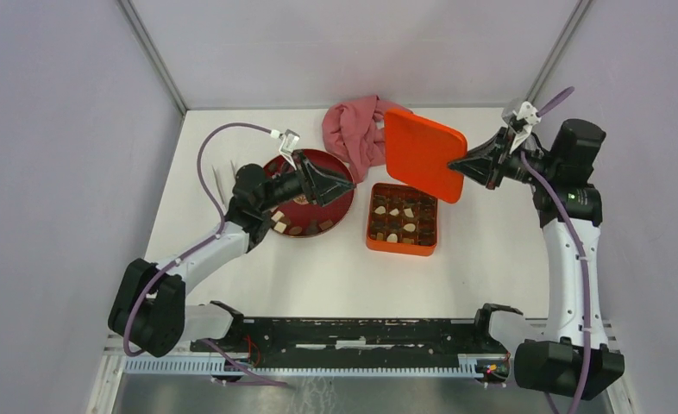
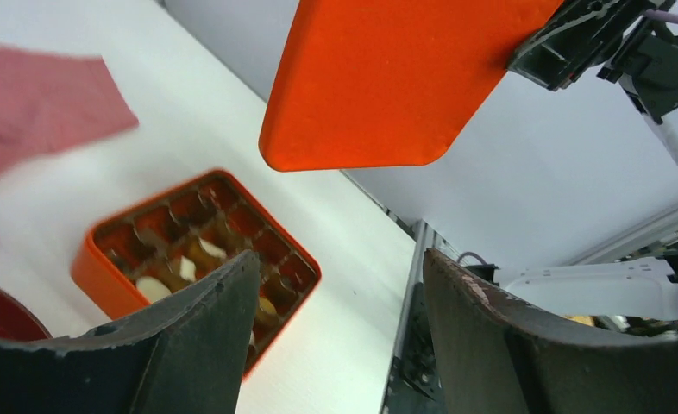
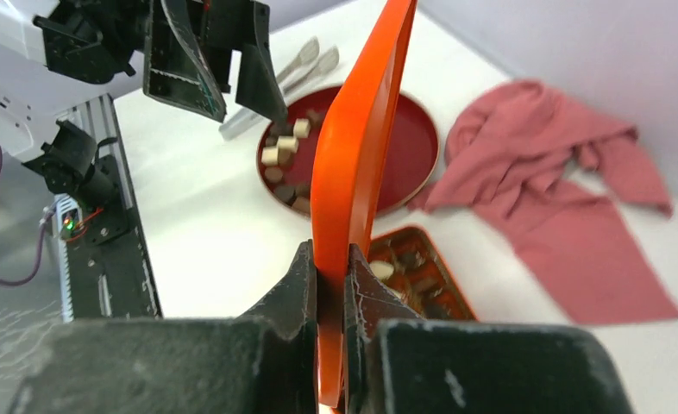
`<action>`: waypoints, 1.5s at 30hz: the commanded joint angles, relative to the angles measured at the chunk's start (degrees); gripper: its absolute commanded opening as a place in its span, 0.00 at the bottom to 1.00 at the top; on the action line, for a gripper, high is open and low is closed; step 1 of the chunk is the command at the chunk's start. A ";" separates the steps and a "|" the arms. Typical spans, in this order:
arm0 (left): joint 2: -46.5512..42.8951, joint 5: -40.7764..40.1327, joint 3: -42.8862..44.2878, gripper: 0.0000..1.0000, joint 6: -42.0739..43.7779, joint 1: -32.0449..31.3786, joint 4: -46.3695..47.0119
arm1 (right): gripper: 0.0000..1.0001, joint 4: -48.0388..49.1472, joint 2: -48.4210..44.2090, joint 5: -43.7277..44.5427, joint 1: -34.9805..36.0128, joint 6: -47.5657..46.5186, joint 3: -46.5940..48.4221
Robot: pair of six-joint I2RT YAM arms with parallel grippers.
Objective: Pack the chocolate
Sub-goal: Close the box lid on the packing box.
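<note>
Right gripper (image 1: 453, 164) jaws are seen pressed together on the edge of an orange lid (image 1: 420, 153), which is held tilted in the air. The left gripper (image 2: 340, 332) is spread wide, and nothing is held between its fingers (image 2: 202, 332); it is poised over the right side of the plate, pointed toward the tin.

At the near edge, a black rail (image 1: 353, 345) is bolted, and both arm bases are carried on it. Beyond it a white table (image 1: 318, 267) is laid out, matte and plain. The table is enclosed on the left, the right and the far side by pale grey-lilac walls (image 1: 77, 129), joined at the back corners by metal strips.

Nearest of the containers, an orange square tin (image 1: 402, 247) is set on the table right of centre. It is divided into a grid of compartments, and chocolate (image 1: 393, 212) is seen in several of them, dark pieces mixed with cream ones. Just left of it, apart from it, a round dark-red plate (image 1: 342, 210) is placed; more pieces of chocolate are gathered on its near-left part, partly hidden by the left arm. Left of the plate, one pair of metal tongs is laid. In the top view the far edge of the tin is overlapped by the raised lid. Farthest back, a pink cloth (image 1: 357, 129) is crumpled against the far wall.
</note>
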 commanded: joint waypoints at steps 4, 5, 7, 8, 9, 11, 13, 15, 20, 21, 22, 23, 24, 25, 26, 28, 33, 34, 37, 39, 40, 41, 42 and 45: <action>-3.90 2.39 7.92 0.78 13.32 0.84 -2.90 | 0.00 27.68 -3.13 0.80 1.95 24.36 -2.43; -4.59 2.00 8.50 0.80 14.49 1.39 -5.60 | 0.00 27.65 -3.40 0.35 2.29 25.78 -2.36; -5.09 4.23 9.06 0.81 13.60 3.06 -6.36 | 0.00 27.46 -4.00 0.27 2.98 28.13 -2.54; -4.87 6.85 8.54 0.83 11.47 3.77 -3.37 | 0.00 28.78 -4.39 -0.07 3.40 30.02 -3.16; -4.42 9.60 7.72 0.85 9.11 4.11 -0.10 | 0.00 31.11 -4.60 -0.75 4.09 32.37 -3.83; -3.02 12.80 7.29 0.92 6.02 4.37 4.89 | 0.00 34.86 -4.77 -1.36 5.63 37.34 -5.42; -1.38 14.92 7.67 0.93 3.75 4.37 8.29 | 0.00 36.14 -4.87 -1.09 7.66 39.14 -6.29; -0.02 15.41 8.46 0.93 2.97 4.40 9.08 | 0.00 36.60 -4.89 -0.55 9.80 40.10 -6.91; 3.15 16.31 10.92 0.92 1.73 4.57 10.19 | 0.00 40.87 -4.54 -0.27 12.83 43.96 -8.90; 4.06 16.99 11.19 0.90 -0.01 4.55 12.27 | 0.00 41.43 -4.33 -0.25 13.05 44.54 -9.26; 5.22 17.73 11.32 0.87 -2.40 4.56 15.02 | 0.00 42.05 -4.15 -0.21 13.32 45.08 -9.69; 6.25 18.35 11.28 0.84 -5.43 4.53 18.86 | 0.00 42.84 -3.93 -0.19 13.56 45.74 -10.20; 7.49 18.85 11.20 0.81 -8.40 4.49 22.86 | 0.00 44.12 -3.68 -0.19 13.49 46.53 -10.69; 8.72 19.18 11.05 0.79 -11.73 4.56 26.83 | 0.00 44.99 -3.45 -0.17 13.59 47.38 -11.16; 9.88 19.31 10.92 0.77 -14.78 4.50 30.69 | 0.00 45.76 -3.24 -0.22 13.73 47.91 -11.52; 12.94 19.24 10.93 0.71 -20.18 4.33 37.42 | 0.01 46.56 -2.81 -0.09 13.83 48.64 -12.10; 19.03 19.79 12.25 0.54 -30.48 3.29 49.59 | 0.02 47.49 -1.75 0.11 13.78 49.07 -13.17; 19.71 19.96 12.55 0.52 -31.08 3.01 50.01 | 0.02 47.55 -1.57 0.24 13.76 49.06 -13.46; 20.53 19.61 12.92 0.41 -30.63 2.04 49.27 | 0.03 47.67 -1.04 0.53 13.84 48.63 -14.35; 20.87 19.28 13.33 0.18 -30.19 1.81 47.45 | 0.05 47.06 -0.73 0.81 13.81 47.80 -14.84; 20.88 19.03 13.24 0.07 -30.25 1.80 47.31 | 0.09 46.01 -0.56 0.98 13.79 46.73 -14.94; 20.72 18.68 12.91 0.03 -30.25 1.84 47.04 | 0.13 44.47 -0.50 1.43 13.81 45.15 -14.90; 20.40 18.10 12.56 0.02 -29.98 1.82 46.12 | 0.19 42.09 -0.36 1.78 13.78 42.70 -14.79; 18.65 14.88 10.26 0.02 -25.93 1.81 39.02 | 0.43 36.30 -0.22 3.68 13.61 36.47 -14.88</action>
